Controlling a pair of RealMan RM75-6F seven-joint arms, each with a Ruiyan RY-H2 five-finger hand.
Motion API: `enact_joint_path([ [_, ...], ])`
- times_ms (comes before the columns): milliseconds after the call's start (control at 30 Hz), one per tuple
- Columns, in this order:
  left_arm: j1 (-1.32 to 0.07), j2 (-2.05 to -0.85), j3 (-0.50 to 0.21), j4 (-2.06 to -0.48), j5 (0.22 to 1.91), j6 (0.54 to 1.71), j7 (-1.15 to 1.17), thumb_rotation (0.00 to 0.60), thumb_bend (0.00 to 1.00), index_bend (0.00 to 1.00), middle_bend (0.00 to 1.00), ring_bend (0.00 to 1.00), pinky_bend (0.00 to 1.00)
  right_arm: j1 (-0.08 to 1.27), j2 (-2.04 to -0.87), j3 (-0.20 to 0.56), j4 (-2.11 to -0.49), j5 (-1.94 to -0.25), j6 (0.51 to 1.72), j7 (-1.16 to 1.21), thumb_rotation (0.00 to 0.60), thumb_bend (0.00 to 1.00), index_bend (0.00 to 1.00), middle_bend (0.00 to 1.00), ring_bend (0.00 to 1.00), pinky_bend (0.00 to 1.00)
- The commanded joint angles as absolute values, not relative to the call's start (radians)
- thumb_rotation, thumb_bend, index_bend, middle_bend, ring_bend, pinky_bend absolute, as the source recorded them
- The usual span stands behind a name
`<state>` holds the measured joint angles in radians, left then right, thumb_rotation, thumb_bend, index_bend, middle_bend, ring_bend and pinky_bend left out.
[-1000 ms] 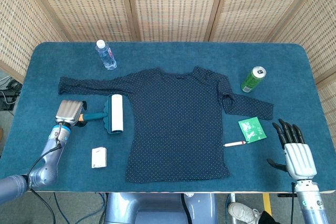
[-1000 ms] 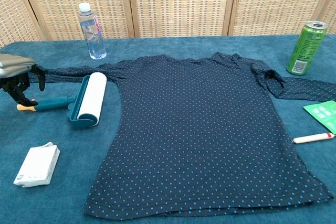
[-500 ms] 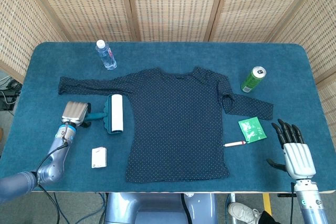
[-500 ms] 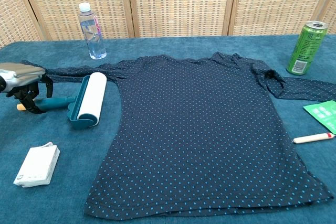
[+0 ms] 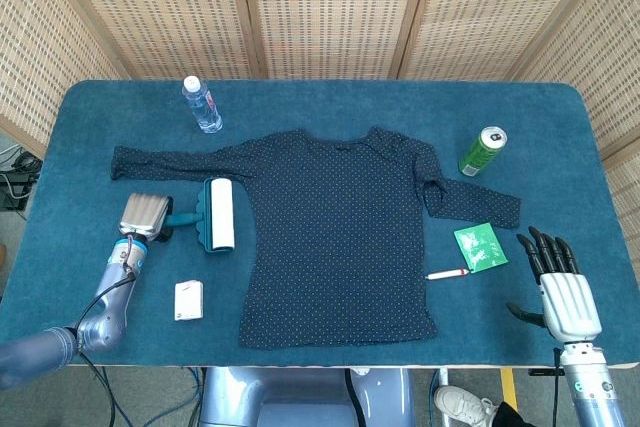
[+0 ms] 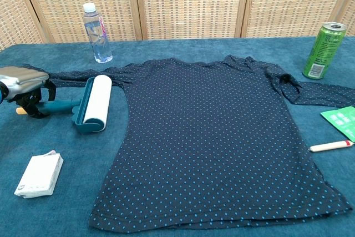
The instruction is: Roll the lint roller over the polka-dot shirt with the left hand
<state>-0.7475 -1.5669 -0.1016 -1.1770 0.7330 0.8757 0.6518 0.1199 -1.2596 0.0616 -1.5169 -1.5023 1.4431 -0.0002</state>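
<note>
The dark polka-dot shirt (image 5: 340, 237) (image 6: 222, 137) lies flat in the middle of the blue table. Just left of its upper body lies the lint roller (image 5: 219, 214) (image 6: 95, 102), a white roll in a teal frame. Its teal handle (image 6: 58, 105) points left. My left hand (image 5: 143, 215) (image 6: 22, 84) sits over the handle's end, dark fingers curled around it, and an orange tip shows beneath. The roll lies on the table beside the shirt, under the left sleeve. At the table's front right, my right hand (image 5: 560, 282) rests with fingers spread, holding nothing.
A water bottle (image 5: 202, 105) stands at the back left and a green can (image 5: 482, 151) at the right. A green packet (image 5: 480, 246) and a pen (image 5: 447, 273) lie right of the shirt. A small white pack (image 5: 188, 299) sits near the front left edge.
My left hand has moved right along the handle and closed around it. The roller has shifted slightly and turned a little. The right hand has not moved.
</note>
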Motion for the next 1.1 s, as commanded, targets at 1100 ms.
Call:
enact_joint_path([
  [1100, -1.056, -1.441, -0.078, -1.414, 0.431, 0.822, 1.024, 0.600, 0.73, 0.89, 0.88, 0.74, 0.72, 0.133, -1.264, 0.086, -1.478, -1.430, 1.391, 0.014, 0.600, 0.01, 0.00, 0.00, 0.00, 0.00],
])
